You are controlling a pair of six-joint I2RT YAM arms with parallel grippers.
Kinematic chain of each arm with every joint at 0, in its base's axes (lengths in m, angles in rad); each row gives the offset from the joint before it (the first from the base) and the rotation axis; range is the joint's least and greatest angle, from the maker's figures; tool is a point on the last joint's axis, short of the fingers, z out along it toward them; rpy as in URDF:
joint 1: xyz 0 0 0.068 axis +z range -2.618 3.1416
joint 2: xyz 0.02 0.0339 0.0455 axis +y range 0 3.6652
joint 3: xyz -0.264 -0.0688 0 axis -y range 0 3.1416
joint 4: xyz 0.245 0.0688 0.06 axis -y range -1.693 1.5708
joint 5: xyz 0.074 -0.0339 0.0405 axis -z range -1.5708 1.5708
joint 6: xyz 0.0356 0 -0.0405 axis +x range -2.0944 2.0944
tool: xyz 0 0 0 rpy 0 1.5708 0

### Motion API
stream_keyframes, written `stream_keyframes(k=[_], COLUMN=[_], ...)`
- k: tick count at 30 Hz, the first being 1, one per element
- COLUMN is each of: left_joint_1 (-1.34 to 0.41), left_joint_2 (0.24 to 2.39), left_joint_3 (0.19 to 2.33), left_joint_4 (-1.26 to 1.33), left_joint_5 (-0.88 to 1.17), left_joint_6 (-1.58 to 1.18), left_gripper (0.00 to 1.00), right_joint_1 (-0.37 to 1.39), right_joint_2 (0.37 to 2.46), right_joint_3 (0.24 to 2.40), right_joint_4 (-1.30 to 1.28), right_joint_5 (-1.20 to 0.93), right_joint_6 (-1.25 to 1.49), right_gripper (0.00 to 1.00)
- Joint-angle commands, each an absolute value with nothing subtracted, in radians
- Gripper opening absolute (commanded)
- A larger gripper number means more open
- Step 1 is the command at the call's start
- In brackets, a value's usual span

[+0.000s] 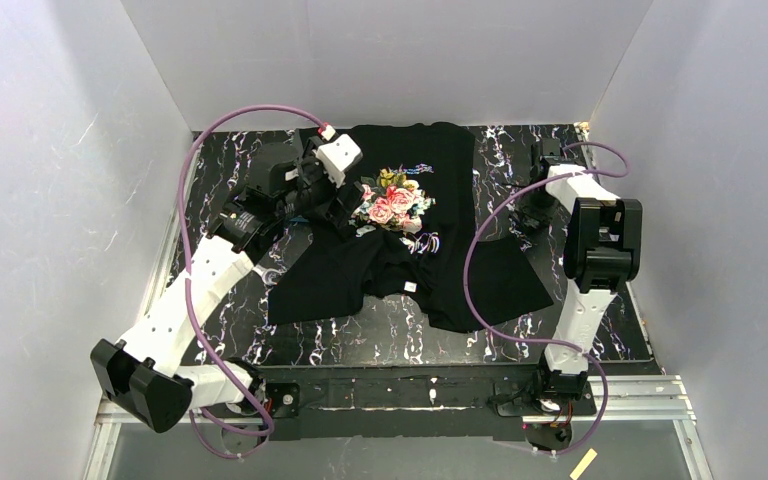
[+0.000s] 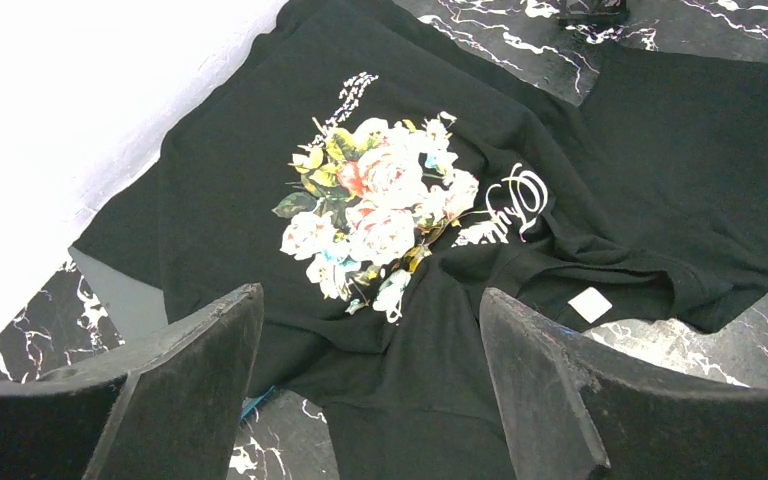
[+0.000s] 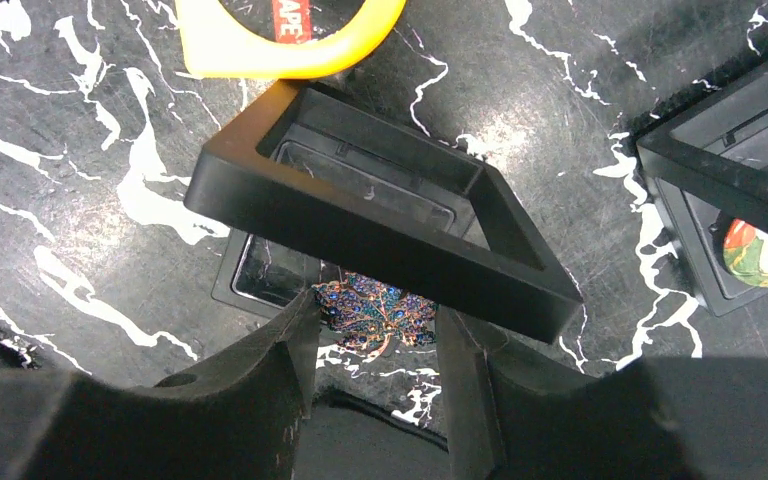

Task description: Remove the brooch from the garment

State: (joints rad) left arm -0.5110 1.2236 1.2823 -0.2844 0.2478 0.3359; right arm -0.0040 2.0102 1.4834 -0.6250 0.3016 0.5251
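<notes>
Here right fingers (image 3: 260,390) pinch a glittery blue-purple brooch (image 3: 375,318); left fingers (image 2: 190,380) spread over the rose-printed garment (image 2: 660,150).

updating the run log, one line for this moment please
left gripper: open, over garment | right gripper: shut on brooch, at black box | brooch: off garment

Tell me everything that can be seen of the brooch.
The brooch is small and leaf-shaped, crusted with tiny blue, purple and teal stones, with a coppery rim. It sits between the fingers of the right gripper, which seem to pinch its two sides, at the near edge of an open black box on the marbled table, away from the garment. Its pin is hidden.
</notes>
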Motion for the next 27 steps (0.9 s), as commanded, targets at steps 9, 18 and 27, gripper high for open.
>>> stream_keyframes(k=[9, 18, 27], left_joint_1=[-0.478, -0.461, -0.447], left_joint_2=[1.252, 1.282, 1.286], left_joint_3=[1.285, 1.308, 1.310], left_joint_4=[-0.287, -0.287, -0.295], left_joint_5=[0.299, 0.325, 0.339], left_joint_6=[0.330, 0.331, 0.333], left_gripper=[0.78, 0.79, 0.79], right_joint_1=[-0.002, -0.002, -0.003], right_joint_2=[2.030, 2.050, 2.066], right_joint_3=[1.575, 1.578, 1.578], right_joint_4=[-0.599, -0.600, -0.592], right_joint_5=[0.323, 0.334, 0.336], right_joint_6=[0.551, 0.557, 0.551], right_gripper=[0.47, 0.52, 0.58])
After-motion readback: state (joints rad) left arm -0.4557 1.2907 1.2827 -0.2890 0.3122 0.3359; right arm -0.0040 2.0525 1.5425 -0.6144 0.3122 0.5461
